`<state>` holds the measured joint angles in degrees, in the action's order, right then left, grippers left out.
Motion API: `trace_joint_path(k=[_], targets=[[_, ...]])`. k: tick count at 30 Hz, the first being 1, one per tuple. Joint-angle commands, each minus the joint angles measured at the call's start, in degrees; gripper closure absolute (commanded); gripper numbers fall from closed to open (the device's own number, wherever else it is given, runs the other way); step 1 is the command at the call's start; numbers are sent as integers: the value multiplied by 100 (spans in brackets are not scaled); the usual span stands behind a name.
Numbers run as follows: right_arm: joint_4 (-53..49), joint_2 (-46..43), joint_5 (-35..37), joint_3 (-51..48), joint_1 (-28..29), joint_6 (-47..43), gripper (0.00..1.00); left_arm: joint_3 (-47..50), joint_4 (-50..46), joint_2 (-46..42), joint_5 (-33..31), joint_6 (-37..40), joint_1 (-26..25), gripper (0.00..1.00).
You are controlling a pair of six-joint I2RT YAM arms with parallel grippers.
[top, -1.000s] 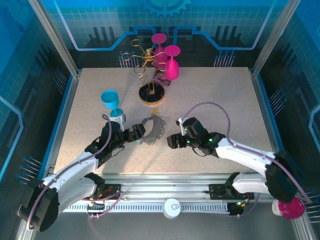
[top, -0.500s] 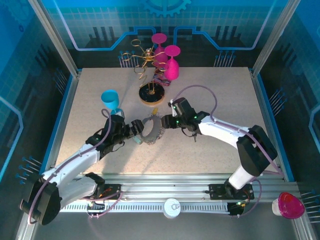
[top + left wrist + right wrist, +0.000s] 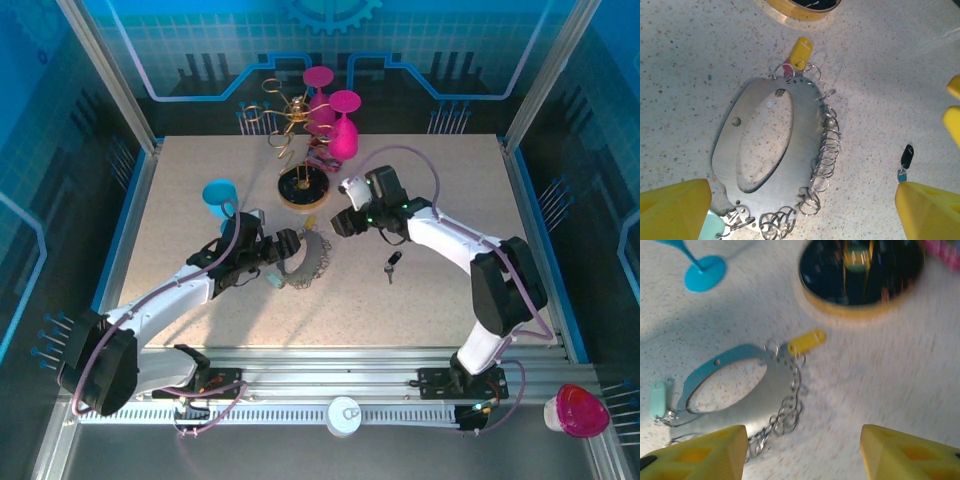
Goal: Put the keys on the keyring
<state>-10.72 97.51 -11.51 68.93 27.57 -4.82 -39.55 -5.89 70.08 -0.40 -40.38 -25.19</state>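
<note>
The wooden disc (image 3: 303, 189) of the gold wire rack (image 3: 285, 112) stands just beyond the keyring (image 3: 306, 257), with 2 pink goblets (image 3: 340, 130) behind it and a teal goblet (image 3: 221, 195) off to the left. The right gripper (image 3: 338, 222) hangs to the right of disc and keyring, well above the table, fingers spread with nothing between them. The left gripper (image 3: 282, 255) is spread wide at the ring's left side, clamping nothing.

The keyring lies flat on the table (image 3: 450, 300). Its long axis runs from near-left to far-right, the yellow tag (image 3: 801, 50) at the end toward the disc, the teal tag (image 3: 657, 399) at the near end, and the fringe of small rings along its right edge. The black key (image 3: 393, 265) lies loose, well to the ring's right, head pointing away from the arm bases.

1 second ago the right gripper sat near-right of the ring; it has since swung toward the disc. The left gripper has advanced slightly. The keyring has not shifted.
</note>
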Motion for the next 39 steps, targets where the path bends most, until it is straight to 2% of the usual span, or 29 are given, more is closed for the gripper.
trace_joint_path(k=[1,4,6,8,12,21,24,39], targets=[[385,54,-595,54,-94,-2611,37,141,486,-55,-80,-138,-12,4],[309,410,-1459,197,-233,-4302,38,261,589,-136,-171,-254,22,5],[-173,789,-1453,627,-235,-5095,38,347,578,-263,-234,-246,57,4],[-1160,1215,-1536,1279,-235,-5930,39,457,576,-433,-344,-217,91,4],[-2031,1851,-1120,2019,-166,-6839,40,611,321,-868,-810,81,125,4],[-3125,2790,-1126,3135,-103,-7179,48,956,271,-1674,-1358,337,137,5],[-3272,3004,-1106,3349,-55,-7191,53,993,311,-1717,-1390,347,142,5],[-3760,3818,-906,4146,97,-7213,59,1061,413,-1666,-1362,302,137,7]])
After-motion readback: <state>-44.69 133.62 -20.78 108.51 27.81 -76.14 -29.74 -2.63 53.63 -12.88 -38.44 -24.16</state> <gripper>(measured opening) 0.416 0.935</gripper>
